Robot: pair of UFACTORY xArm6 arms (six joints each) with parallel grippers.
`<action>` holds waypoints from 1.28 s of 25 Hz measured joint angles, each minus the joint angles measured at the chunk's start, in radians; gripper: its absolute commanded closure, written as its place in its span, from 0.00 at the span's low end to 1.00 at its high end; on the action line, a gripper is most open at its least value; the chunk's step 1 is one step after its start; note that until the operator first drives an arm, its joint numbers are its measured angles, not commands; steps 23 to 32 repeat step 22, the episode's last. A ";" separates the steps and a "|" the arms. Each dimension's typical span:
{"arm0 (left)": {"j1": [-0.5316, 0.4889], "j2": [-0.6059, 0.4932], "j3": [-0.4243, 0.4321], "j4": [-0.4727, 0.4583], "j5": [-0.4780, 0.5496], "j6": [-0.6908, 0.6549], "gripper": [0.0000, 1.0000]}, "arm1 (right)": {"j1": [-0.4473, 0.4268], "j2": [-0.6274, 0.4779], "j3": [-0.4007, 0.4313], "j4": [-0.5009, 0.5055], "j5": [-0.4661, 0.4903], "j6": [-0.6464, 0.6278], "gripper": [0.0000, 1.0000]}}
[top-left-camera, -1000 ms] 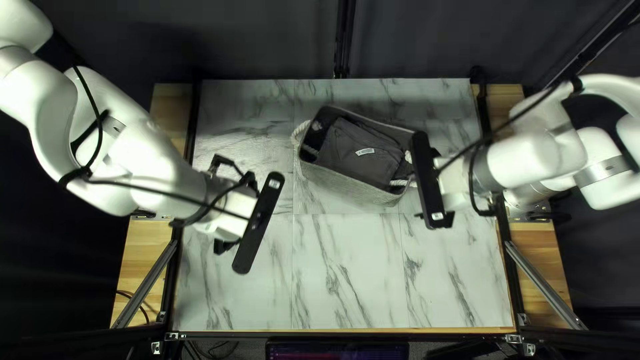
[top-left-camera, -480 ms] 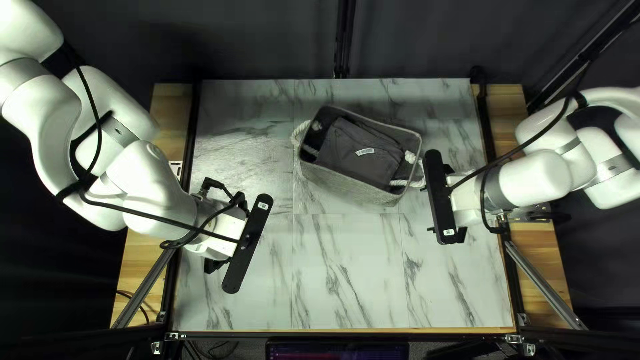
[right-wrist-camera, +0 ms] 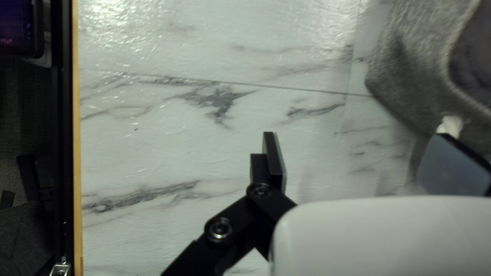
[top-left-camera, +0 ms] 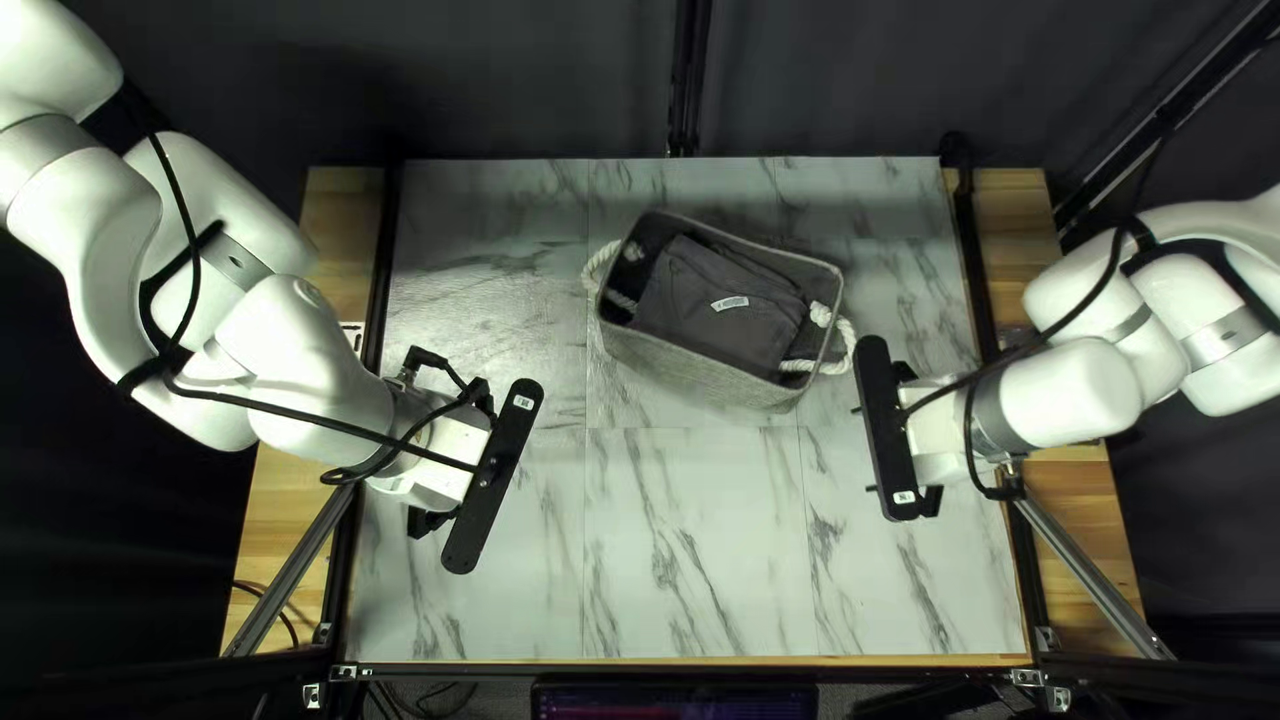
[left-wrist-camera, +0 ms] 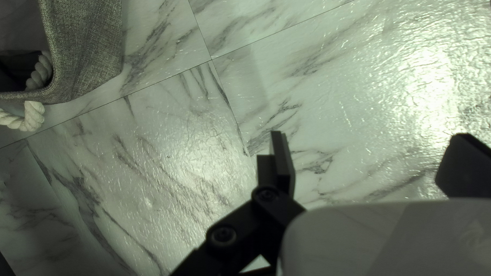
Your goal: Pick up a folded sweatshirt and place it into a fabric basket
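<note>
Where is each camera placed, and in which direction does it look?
Top left view: above the near edge of the table, slanting down towards the dark curtain; left arm and right arm show.
Left wrist view: on my left arm, looking down at the table past open jaws.
Right wrist view: on my right arm, looking down past open jaws, including the table's near edge.
Shared: both wrist views show part of the basket.

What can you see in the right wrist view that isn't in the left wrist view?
Right wrist view only: the screen, the table's wooden edge and my right gripper, open.
Left wrist view only: my left gripper, open, and the part of the rope inside the basket.
Both: marbled tabletop, basket and white rope.
</note>
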 measured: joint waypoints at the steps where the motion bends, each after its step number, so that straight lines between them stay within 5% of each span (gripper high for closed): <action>1: 0.002 -0.004 0.003 -0.002 -0.003 0.006 0.00 | -0.001 0.000 -0.002 0.005 0.000 -0.007 0.00; 32: 0.005 -0.008 0.007 -0.006 -0.008 0.015 0.00 | -0.002 -0.001 -0.007 0.015 0.001 -0.022 0.00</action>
